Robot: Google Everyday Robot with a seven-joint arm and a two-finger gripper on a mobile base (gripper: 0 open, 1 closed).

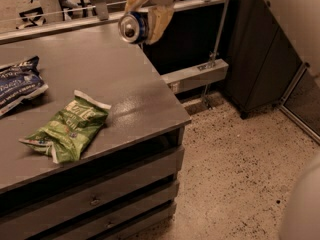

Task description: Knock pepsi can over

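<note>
The pepsi can (pixel 133 27) is a small dark-blue can with a silver top. It is held on its side in the air above the far right part of the grey table (pixel 120 104), its silver top facing the camera. My gripper (pixel 145 19) is at the top of the view, shut on the can, with tan fingers (pixel 159 20) on either side of it. The arm above is cut off by the top edge.
A green snack bag (pixel 67 129) lies near the table's front. A blue crinkled snack bag (pixel 17 84) lies at the left edge. Drawers front the table below. A dark cabinet (pixel 260 54) stands at right over speckled floor. A railing runs behind the table.
</note>
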